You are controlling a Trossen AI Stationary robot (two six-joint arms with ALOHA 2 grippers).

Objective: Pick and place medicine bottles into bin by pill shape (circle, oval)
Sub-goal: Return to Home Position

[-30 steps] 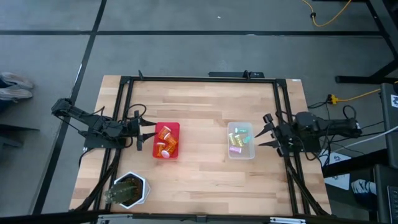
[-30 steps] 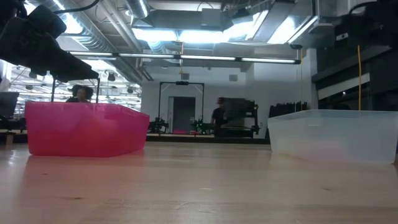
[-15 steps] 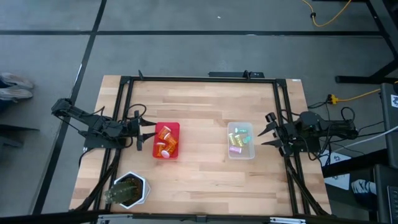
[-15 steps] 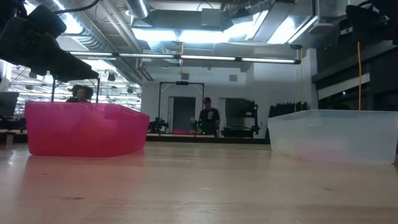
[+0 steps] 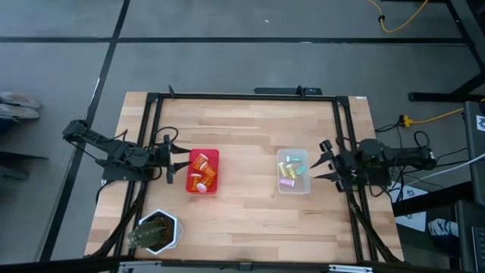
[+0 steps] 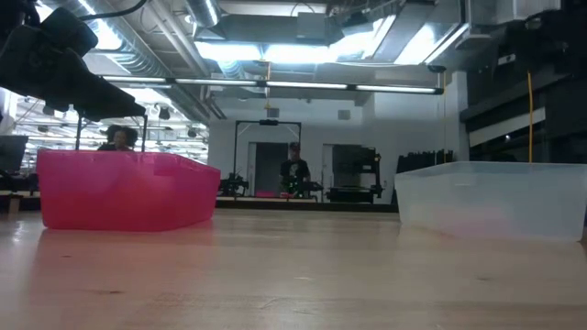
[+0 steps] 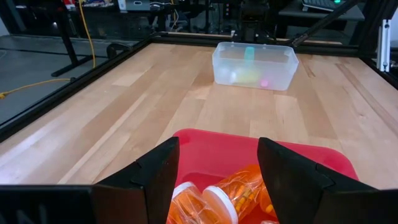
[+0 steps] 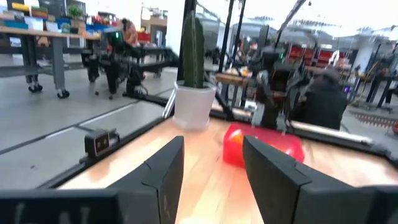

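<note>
At opposite table [image 5: 250, 129] edges, left gripper [image 5: 186, 161], right gripper [image 5: 320, 159], both spread

On the desk [image 5: 250, 129], the left bin [image 5: 214, 155] and the right bin [image 5: 300, 187] sit well apart, each holding bottles [image 5: 199, 161]; a pot [image 5: 158, 231] stands at a left corner.

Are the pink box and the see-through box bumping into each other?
Apart. The high view shows a wide strip of bare table between the red bin and the clear bin.
</note>
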